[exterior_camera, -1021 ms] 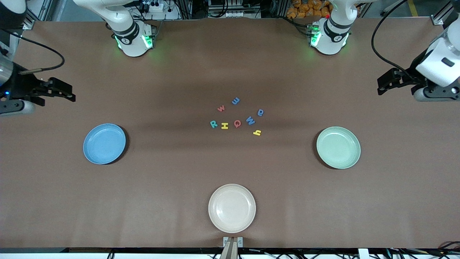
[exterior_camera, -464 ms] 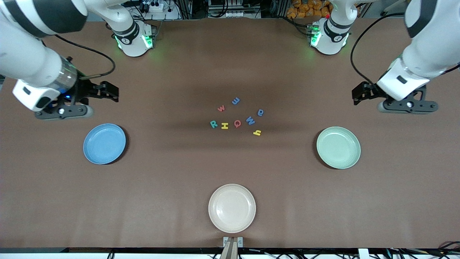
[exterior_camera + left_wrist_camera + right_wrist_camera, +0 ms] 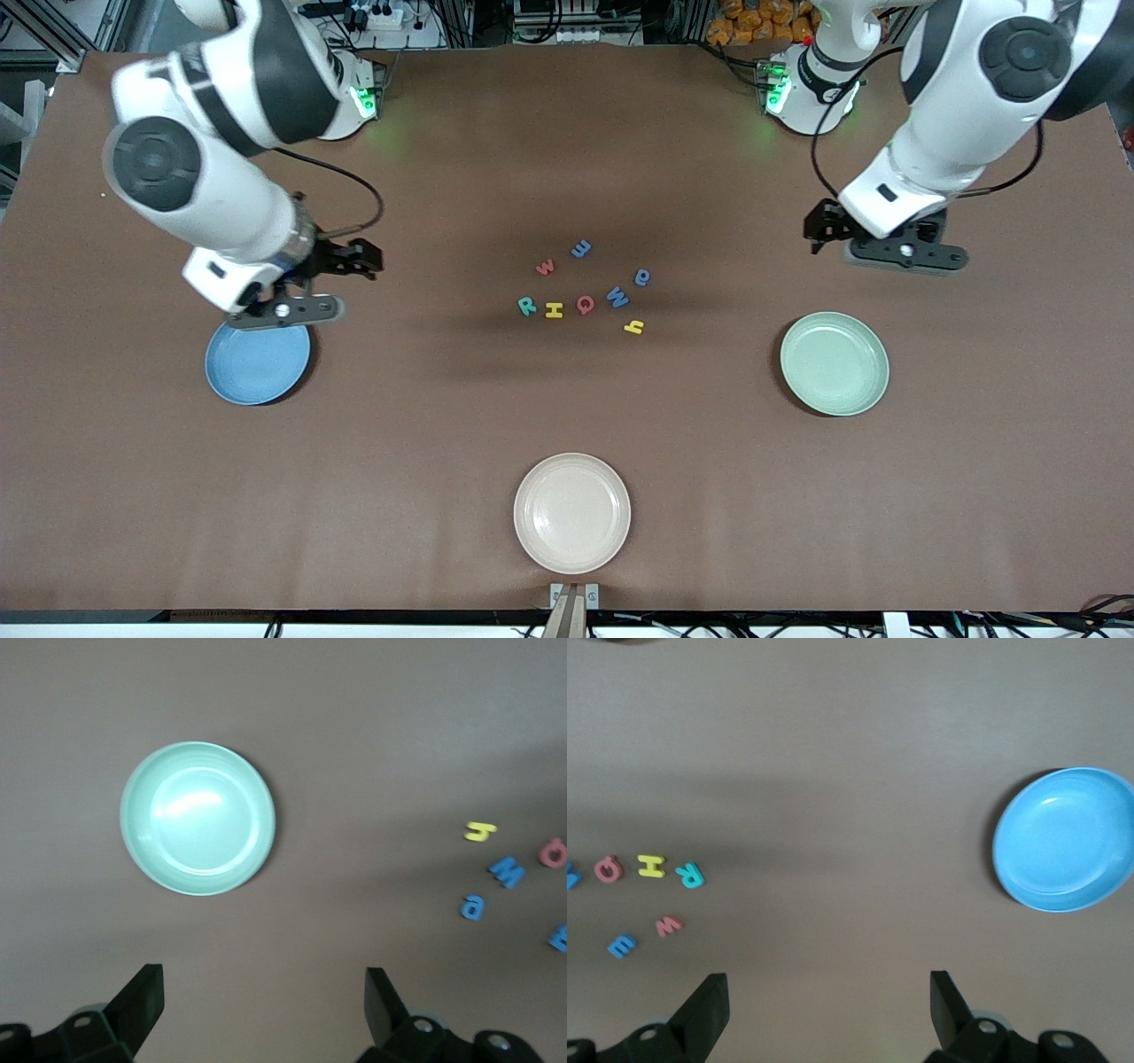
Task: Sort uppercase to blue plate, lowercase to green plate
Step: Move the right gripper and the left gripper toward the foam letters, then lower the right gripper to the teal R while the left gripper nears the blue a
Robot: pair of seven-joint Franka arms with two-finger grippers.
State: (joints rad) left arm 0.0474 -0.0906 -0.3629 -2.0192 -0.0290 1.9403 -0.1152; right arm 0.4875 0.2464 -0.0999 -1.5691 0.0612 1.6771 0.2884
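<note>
While all eight letters lie in one tight cluster at the middle of the table, I hold both grippers up in the air with jaws spread wide and nothing between them. My right gripper (image 3: 359, 257) hangs over bare table just beside the blue plate (image 3: 257, 359); my left gripper (image 3: 822, 226) hangs over bare table near the green plate (image 3: 834, 363). Both plates are empty, as is the cream plate (image 3: 572, 512) nearest the front camera.

The uppercase row runs teal R (image 3: 527, 306), yellow H (image 3: 555, 309), red Q (image 3: 585, 305), blue W (image 3: 617, 297). The lowercase ones ring it: red w (image 3: 546, 267), blue e (image 3: 580, 249), blue a (image 3: 642, 277), yellow y (image 3: 633, 327).

I judge crowding the main risk: H sits just beside R and Q, so my fingers could nudge a neighbour. The two w shapes invite a mix-up, and both arms reaching into one cluster could collide.
</note>
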